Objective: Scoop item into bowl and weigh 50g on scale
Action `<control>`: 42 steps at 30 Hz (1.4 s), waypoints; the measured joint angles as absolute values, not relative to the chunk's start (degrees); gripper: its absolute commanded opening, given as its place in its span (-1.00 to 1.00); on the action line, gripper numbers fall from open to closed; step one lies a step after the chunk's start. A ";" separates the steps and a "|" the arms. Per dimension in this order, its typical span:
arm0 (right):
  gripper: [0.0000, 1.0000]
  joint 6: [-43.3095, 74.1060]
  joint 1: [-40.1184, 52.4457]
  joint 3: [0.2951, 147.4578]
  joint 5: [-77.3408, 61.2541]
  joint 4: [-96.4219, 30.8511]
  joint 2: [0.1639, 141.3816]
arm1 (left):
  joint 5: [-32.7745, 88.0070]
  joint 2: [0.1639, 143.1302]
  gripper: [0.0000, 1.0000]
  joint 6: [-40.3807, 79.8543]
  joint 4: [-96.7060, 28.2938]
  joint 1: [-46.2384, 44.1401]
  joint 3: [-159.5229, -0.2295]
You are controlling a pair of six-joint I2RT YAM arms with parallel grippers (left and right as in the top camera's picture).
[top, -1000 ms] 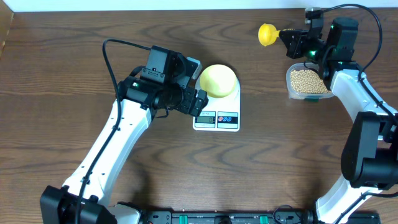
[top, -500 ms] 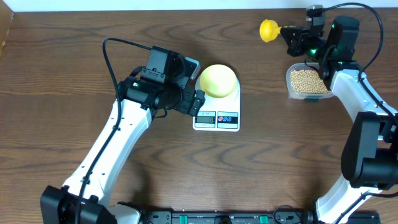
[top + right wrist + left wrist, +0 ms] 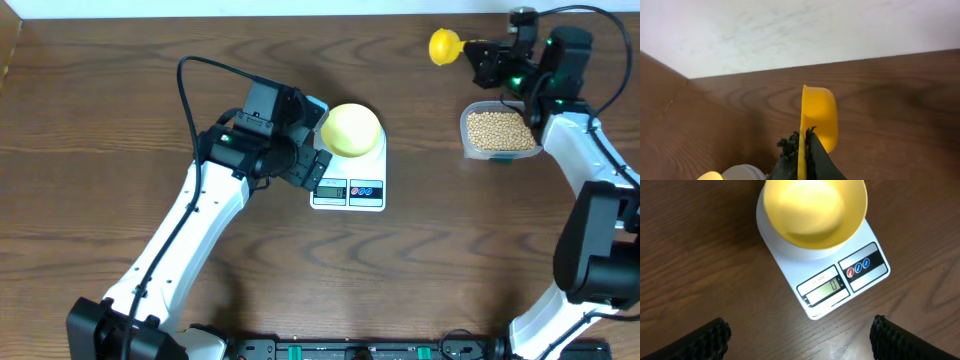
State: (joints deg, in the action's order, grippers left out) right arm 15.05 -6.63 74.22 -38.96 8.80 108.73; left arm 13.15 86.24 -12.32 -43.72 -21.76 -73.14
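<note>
The pale yellow bowl (image 3: 350, 129) stands empty on the white scale (image 3: 348, 190) at the table's middle; in the left wrist view the bowl (image 3: 813, 211) sits on the scale (image 3: 840, 287), whose display reads 0. My left gripper (image 3: 318, 168) is open and empty just left of the scale, its fingers wide apart (image 3: 800, 335). My right gripper (image 3: 478, 58) is shut on the handle of the bright yellow scoop (image 3: 444, 46), held at the far right; the scoop (image 3: 818, 117) is on its side. Tan beans (image 3: 497, 130) fill the clear tub (image 3: 468, 145) below the right gripper.
The table's back edge meets a white wall (image 3: 790, 30) just behind the scoop. Bare wooden tabletop (image 3: 450, 270) lies in front of the scale and tub.
My right gripper has moved the scoop a little right and towards the back edge. The left arm has shifted slightly right beside the scale.
</note>
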 measured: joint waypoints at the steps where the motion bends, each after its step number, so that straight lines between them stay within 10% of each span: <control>1: -0.98 15.09 -7.18 74.22 -38.98 8.03 108.27 | 13.15 86.24 0.82 -12.34 -43.70 -21.85 -73.14; 42: -0.97 -2.28 -11.53 75.05 -12.01 -39.86 87.22 | 12.93 86.24 0.82 -12.51 -43.77 -21.89 -73.14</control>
State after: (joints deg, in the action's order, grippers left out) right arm -2.28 -11.53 75.05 -12.01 -39.86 87.22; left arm 12.93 86.24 -12.51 -43.77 -21.89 -73.14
